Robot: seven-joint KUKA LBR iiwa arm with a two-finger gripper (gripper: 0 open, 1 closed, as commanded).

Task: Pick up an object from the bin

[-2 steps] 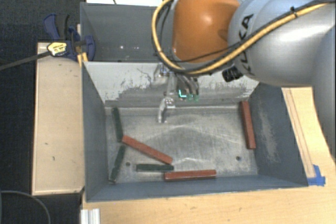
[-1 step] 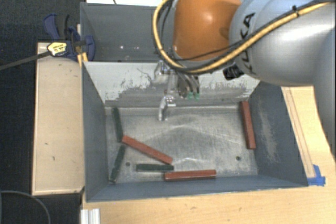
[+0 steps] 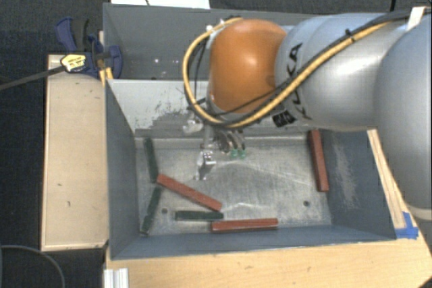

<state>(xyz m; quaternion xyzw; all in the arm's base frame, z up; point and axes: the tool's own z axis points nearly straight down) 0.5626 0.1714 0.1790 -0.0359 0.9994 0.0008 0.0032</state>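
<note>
While the arm (image 3: pixel 351 71) reaches in from 3 o'clock, its orange cover (image 3: pixel 243 64) sitting over the back wall, the gripper (image 3: pixel 214 157) hangs low in the grey bin (image 3: pixel 121 165). It is toward 11 o'clock from the floor's middle, near the foot of the back wall. Whether the tool is released or clenched I cannot tell, since the wrist hides much of it. A small green bit (image 3: pixel 237 153) shows just beside it at 3 o'clock; whether it is part of the tool or a loose thing is unclear.

The bin holds 6 thin sticks, 3 red-brown and 3 dark green. Nearest the gripper is the slanted red-brown stick (image 3: pixel 189 192), lying at the gripper's 7 o'clock, apart from it and running from 10 toward 4 o'clock. The front green stick (image 3: pixel 199 216) lies crosswise near the slanted stick's lower end, and the front red-brown stick (image 3: pixel 244 224) lies just beside it along the 6 o'clock wall. The left green stick (image 3: pixel 150 158) lies along the 9 o'clock wall, and the corner green stick (image 3: pixel 150 210) slants below it at 8 o'clock. The right red-brown stick (image 3: pixel 319 160) lies lengthwise against the 3 o'clock wall, well apart from the gripper.

Bare floor stretches from the gripper across the middle toward 4 o'clock, between the slanted stick and the right one.
</note>
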